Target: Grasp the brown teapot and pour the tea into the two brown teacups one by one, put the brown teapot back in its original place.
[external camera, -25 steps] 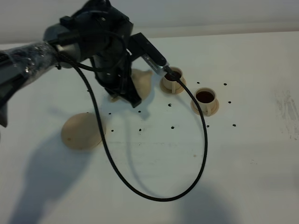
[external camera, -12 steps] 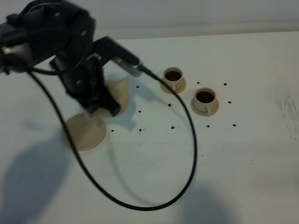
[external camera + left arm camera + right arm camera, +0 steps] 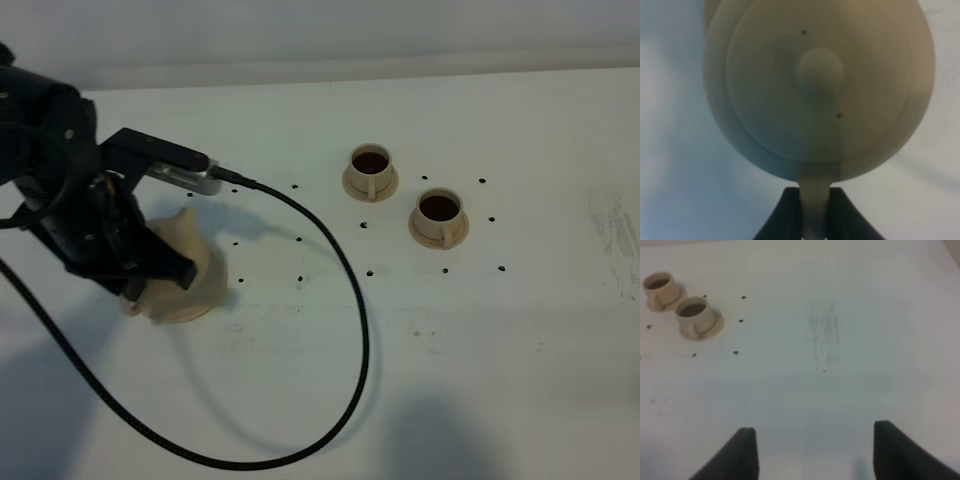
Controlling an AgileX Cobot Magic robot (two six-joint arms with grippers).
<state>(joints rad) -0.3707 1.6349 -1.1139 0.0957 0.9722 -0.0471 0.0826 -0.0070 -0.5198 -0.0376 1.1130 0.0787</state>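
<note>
Your left claw [image 3: 815, 220] grips the brown teapot [image 3: 185, 262] by its handle | over the coaster [image 3: 190, 308], cups [image 3: 370, 170] filled | right claw [image 3: 810, 452] wide, idle.

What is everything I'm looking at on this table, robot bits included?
teapot: one, pale tan, table's left, over the disc
disc: one, pale tan, flat, under the teapot
teacups: two, beige, each on a saucer, dark tea inside, centre-right
specks: many, dark, scattered around the cups
table: one, white
cable: one, black, looping across the table
left hand: black, shut on the teapot's handle
right hand: black, open, holds nothing
</note>
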